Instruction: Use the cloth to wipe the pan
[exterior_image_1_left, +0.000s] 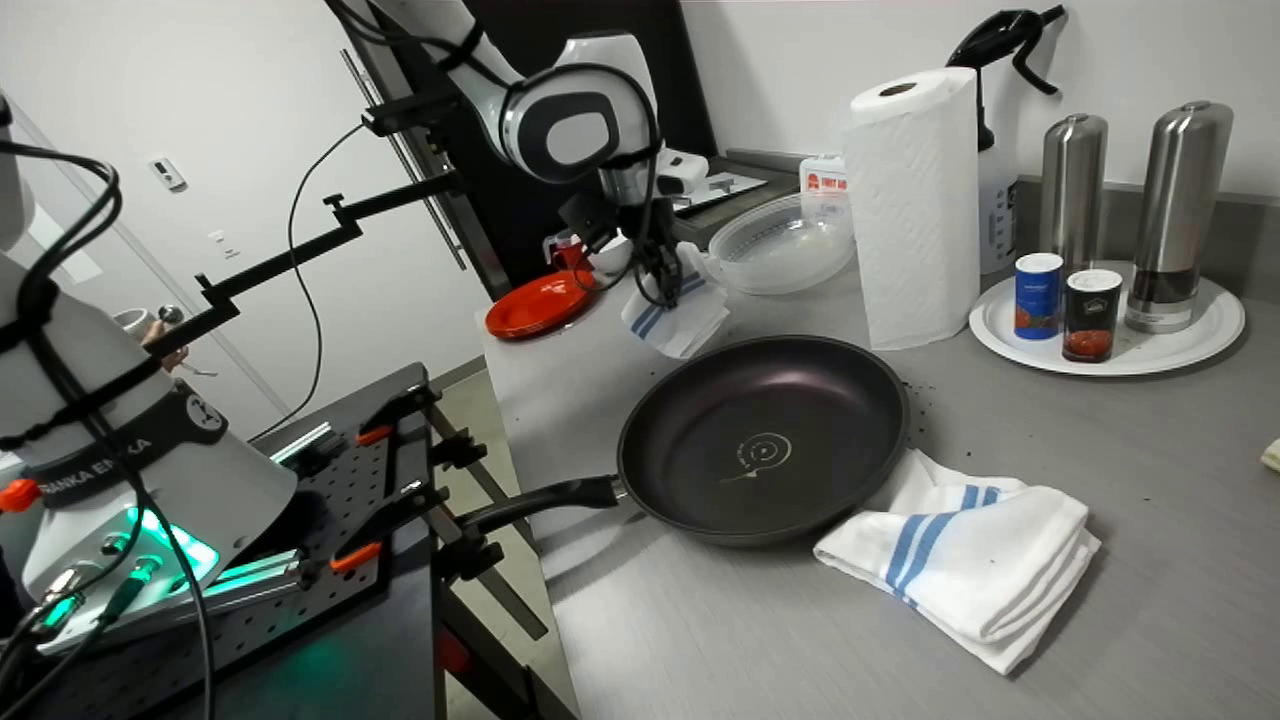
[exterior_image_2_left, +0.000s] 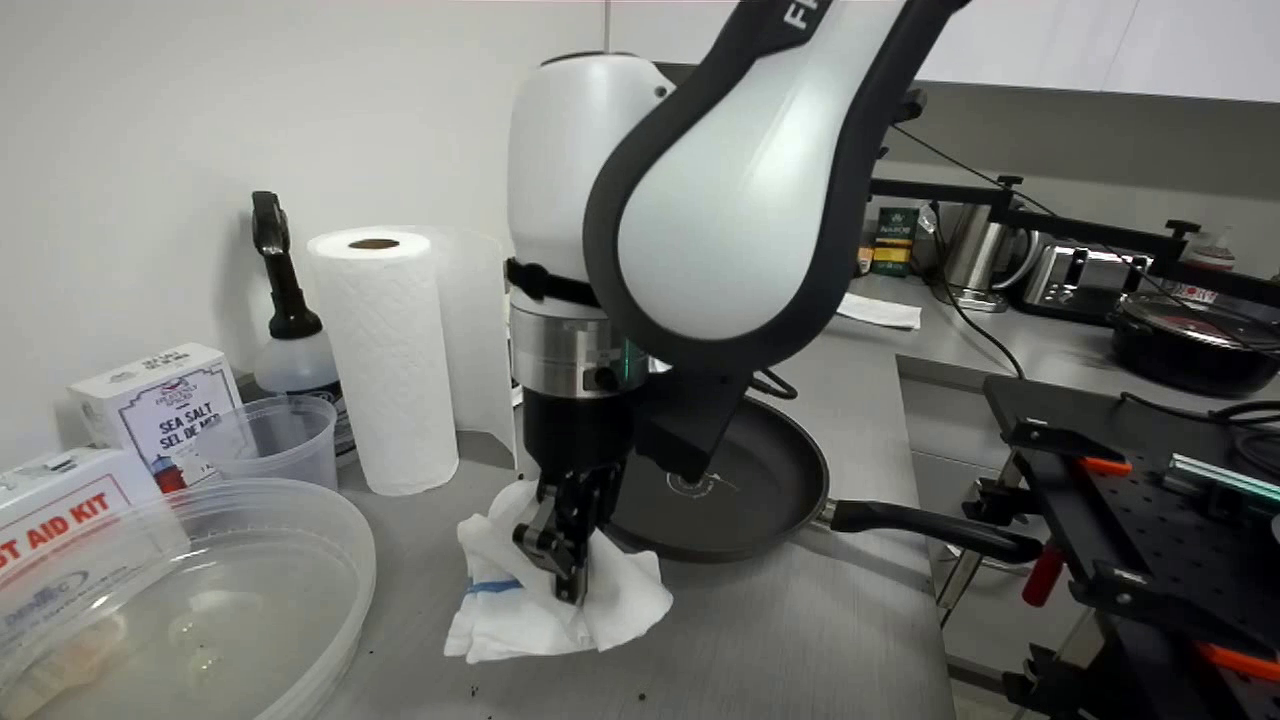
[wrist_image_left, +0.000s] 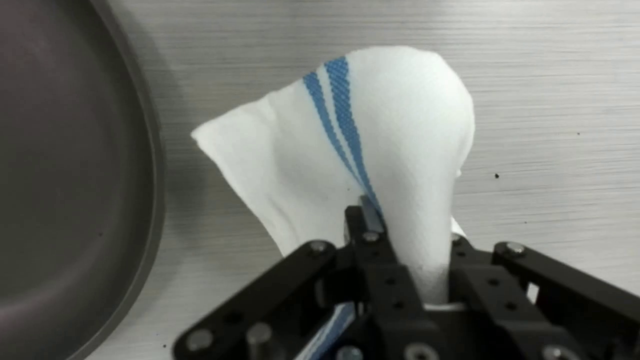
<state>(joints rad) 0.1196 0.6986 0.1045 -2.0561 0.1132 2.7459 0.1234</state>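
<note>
So, cloth (wrist_image_left: 400, 130) is pinched nr middle by closed claw (exterior_image_2_left: 570, 580); prob. soft, best held there; pan (wrist_image_left: 65, 170): wrist-view 9 o'clock.

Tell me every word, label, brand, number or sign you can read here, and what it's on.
"SEA SALT" on the salt box.
"SEL DE M…" on the same box.
"ST AID KIT", its start cut off, on the first aid box.
"FRANKA E…KA", partly covered, on the robot's base.
"F…", cut off, on the robot's arm.
Too small or blurred: print on the blue container, dark container, spray bottle, green package and inside the pan.
</note>
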